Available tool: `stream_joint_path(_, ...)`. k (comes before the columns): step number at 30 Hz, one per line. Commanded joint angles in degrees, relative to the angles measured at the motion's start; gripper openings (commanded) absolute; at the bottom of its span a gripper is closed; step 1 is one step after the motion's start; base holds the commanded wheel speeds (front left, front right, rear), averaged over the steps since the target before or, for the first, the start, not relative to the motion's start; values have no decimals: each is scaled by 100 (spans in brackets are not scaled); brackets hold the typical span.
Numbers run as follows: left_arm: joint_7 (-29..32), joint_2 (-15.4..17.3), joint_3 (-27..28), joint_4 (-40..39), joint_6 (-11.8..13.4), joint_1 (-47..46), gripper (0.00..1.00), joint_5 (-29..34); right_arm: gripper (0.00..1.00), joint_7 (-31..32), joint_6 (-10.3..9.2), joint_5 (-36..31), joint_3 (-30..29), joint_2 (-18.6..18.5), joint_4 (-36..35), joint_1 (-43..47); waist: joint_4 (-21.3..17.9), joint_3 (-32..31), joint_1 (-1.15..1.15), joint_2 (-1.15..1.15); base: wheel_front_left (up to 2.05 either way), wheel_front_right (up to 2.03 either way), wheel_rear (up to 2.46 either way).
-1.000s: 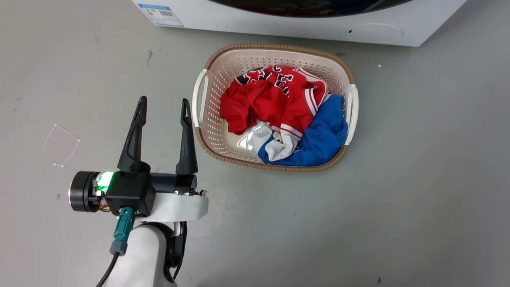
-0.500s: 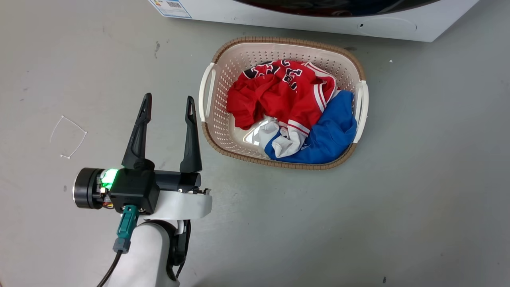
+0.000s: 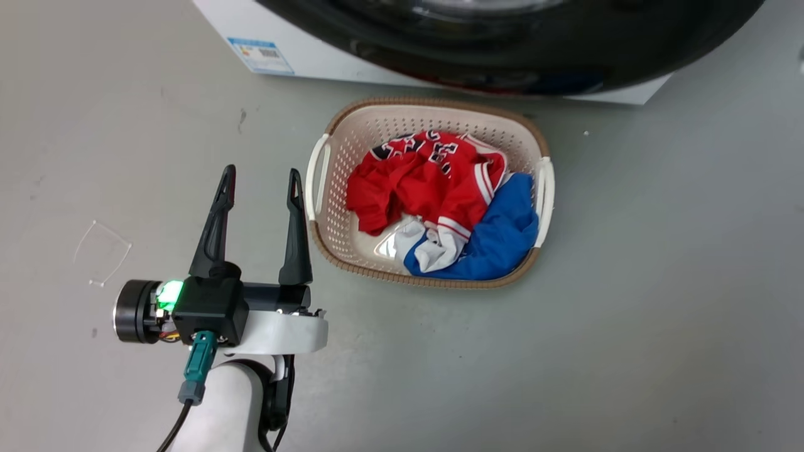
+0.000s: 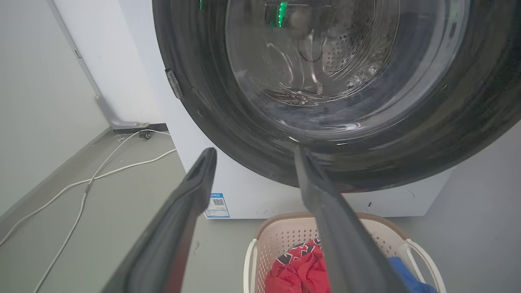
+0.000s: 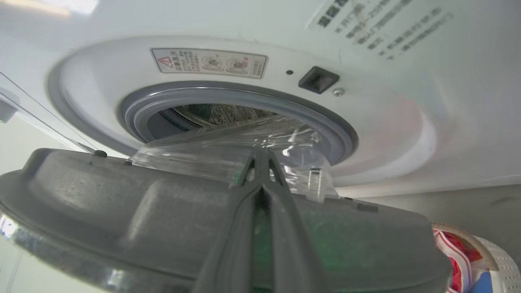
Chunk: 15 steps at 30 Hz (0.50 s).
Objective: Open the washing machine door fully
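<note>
The washing machine door (image 3: 502, 44) stands part open, right gripper (image 5: 260, 156) at its inner side
The door stands out from the washing machine (image 3: 301, 59) above the laundry basket (image 3: 433, 105); the right fingers (image 5: 288, 244) are pressed together against its grey inner face, and the left gripper (image 3: 261, 172) hangs spread and empty over the floor (image 3: 628, 314) beside the basket

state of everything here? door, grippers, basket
door: ajar, clear of the gasket, not fully open
left gripper: open, empty
right gripper: shut, at the door's inner side
basket: upright, holding clothes
</note>
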Motion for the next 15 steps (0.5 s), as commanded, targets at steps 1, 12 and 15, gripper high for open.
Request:
stream_joint_path(1,-14,-3,33,13,-13,100,100,35,0,139,30,30,182,314,-134,114,-81,-122,0,0,0,0,0)
stream_joint_path(12,-14,46,123,82,-80,365,100,91,0,301,24,184,403,472,-471,1063,-279,-653,0,0,0,0,0)
stream_joint_path(15,-14,46,133,87,-67,463,100,99,0,309,24,247,415,502,-599,1331,-330,-806,0,0,0,0,0)
